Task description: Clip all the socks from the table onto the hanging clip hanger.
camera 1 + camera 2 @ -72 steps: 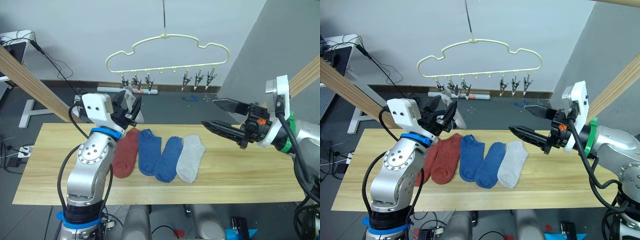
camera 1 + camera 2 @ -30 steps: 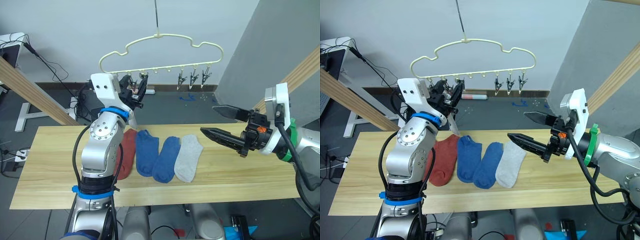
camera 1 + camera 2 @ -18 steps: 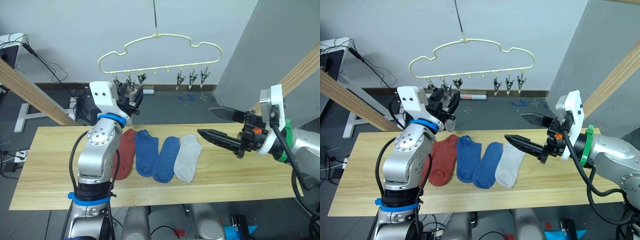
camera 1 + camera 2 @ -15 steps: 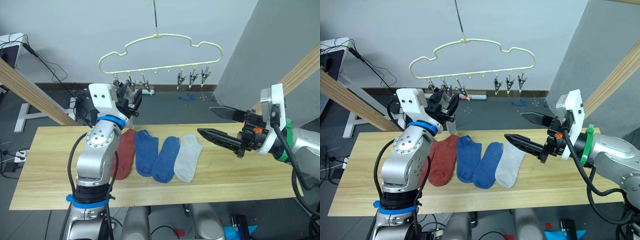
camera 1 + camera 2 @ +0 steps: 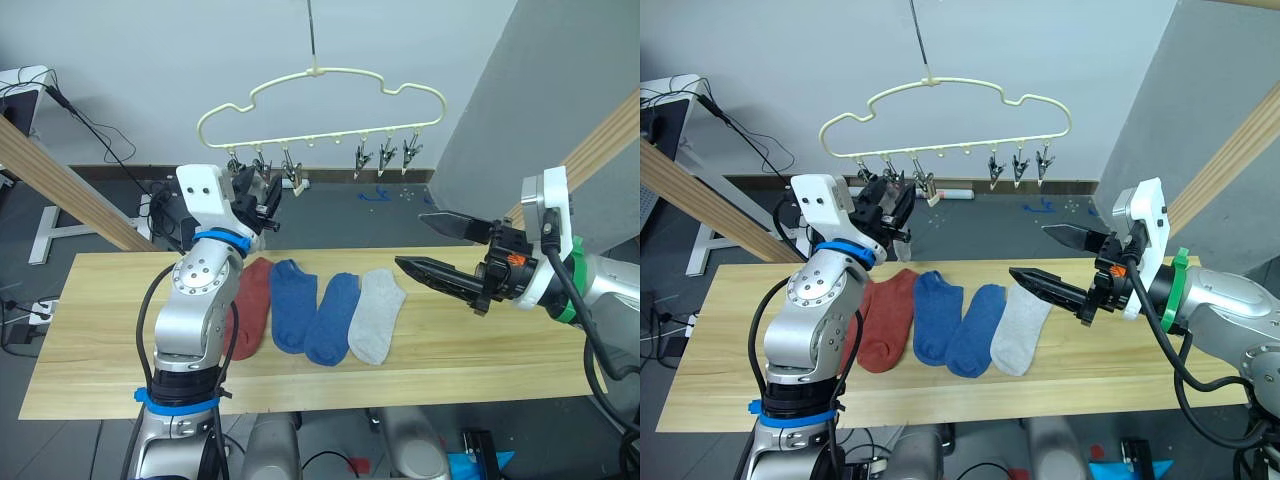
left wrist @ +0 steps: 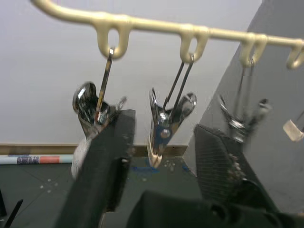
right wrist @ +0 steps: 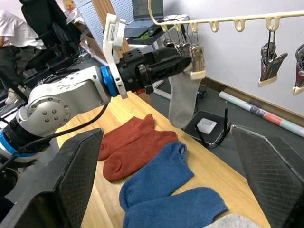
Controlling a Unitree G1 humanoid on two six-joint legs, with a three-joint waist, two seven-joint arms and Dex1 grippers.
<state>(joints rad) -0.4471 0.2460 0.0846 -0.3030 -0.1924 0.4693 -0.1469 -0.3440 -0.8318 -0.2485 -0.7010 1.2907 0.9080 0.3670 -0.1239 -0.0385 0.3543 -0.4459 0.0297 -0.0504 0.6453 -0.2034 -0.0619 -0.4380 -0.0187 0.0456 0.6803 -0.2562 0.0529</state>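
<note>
Left hand (image 5: 892,203) raised to the left end of the clip hanger (image 5: 320,95), fingers apart around a silver clip (image 6: 164,126). Grey sock (image 7: 183,97) hanging from the clips at that end, just beside the hand's fingertips; cannot tell if the hand touches it. Right hand (image 5: 432,243) hovering wide open and empty above the right part of the tabletop (image 5: 90,330), well apart from the hanger. On the tabletop, lying side by side from left to right: two red socks (image 5: 885,320), two blue socks (image 5: 315,315) and one more grey sock (image 5: 378,315). Three more clips (image 5: 383,157) hanging bare at the right end of the hanger.
</note>
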